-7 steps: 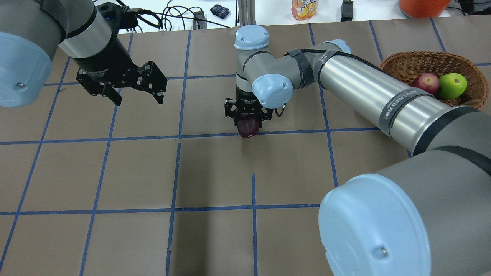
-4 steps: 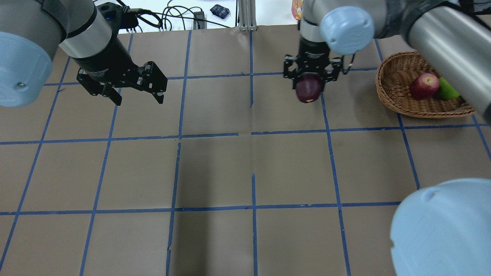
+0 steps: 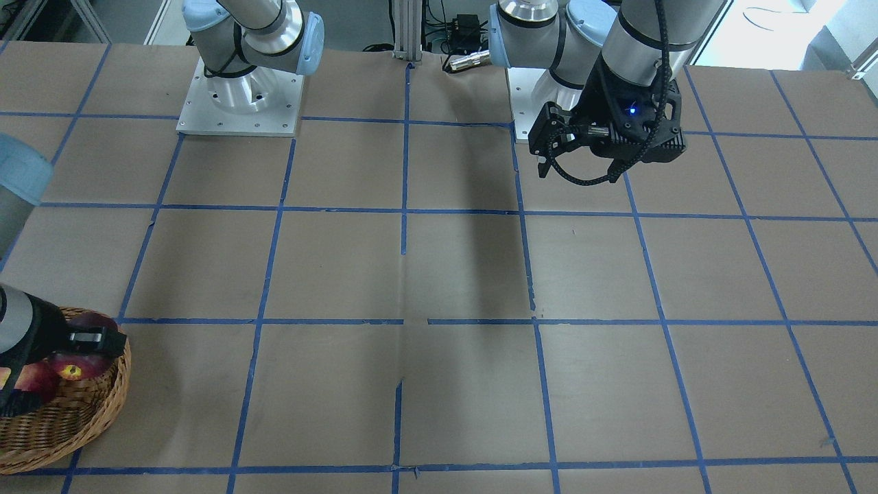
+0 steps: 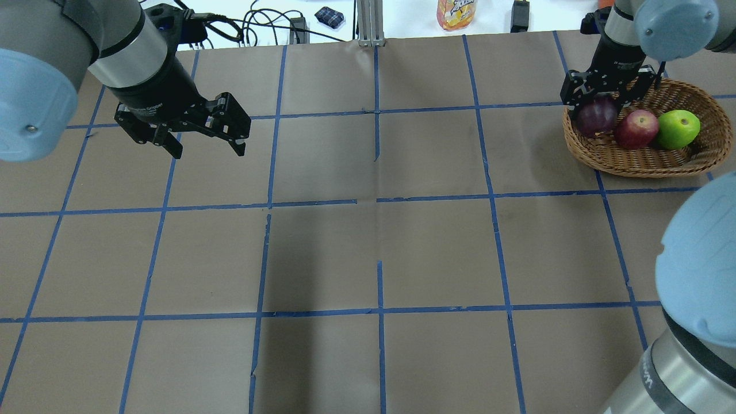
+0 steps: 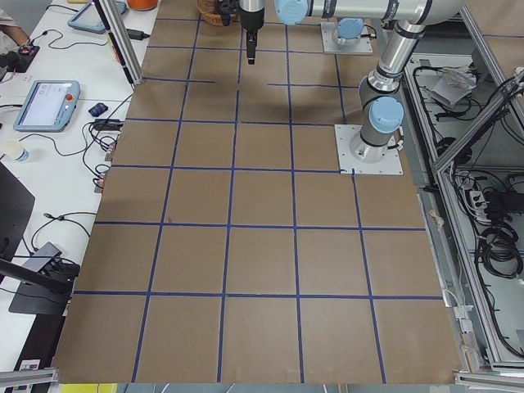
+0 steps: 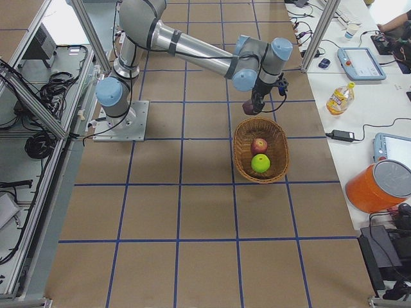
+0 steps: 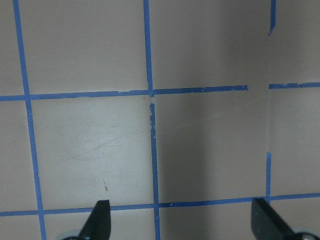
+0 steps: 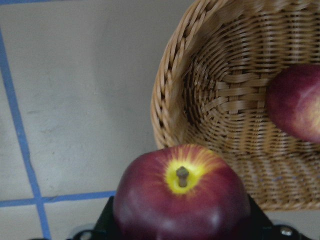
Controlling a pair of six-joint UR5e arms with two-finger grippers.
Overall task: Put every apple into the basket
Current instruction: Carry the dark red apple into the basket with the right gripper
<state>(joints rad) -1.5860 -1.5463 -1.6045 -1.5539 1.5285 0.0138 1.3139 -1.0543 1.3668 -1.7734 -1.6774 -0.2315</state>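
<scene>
The brown paper-covered bench (image 4: 379, 253), gridded in blue tape, carries the oval tan wicker basket (image 4: 650, 169) at its far right side. The left tool (image 4: 207, 150) hangs empty with jaws apart, well away from the basket. The right tool (image 4: 597, 109) is clamped on the dark maroon apple (image 4: 596, 117), held over the basket's inner end, close to the braided rim. The lighter red apple (image 4: 636, 129) and lime-green apple (image 4: 678, 129) lie inside. Released this near the rim, the maroon apple could glance off and roll onto the bench, or knock the red one.
</scene>
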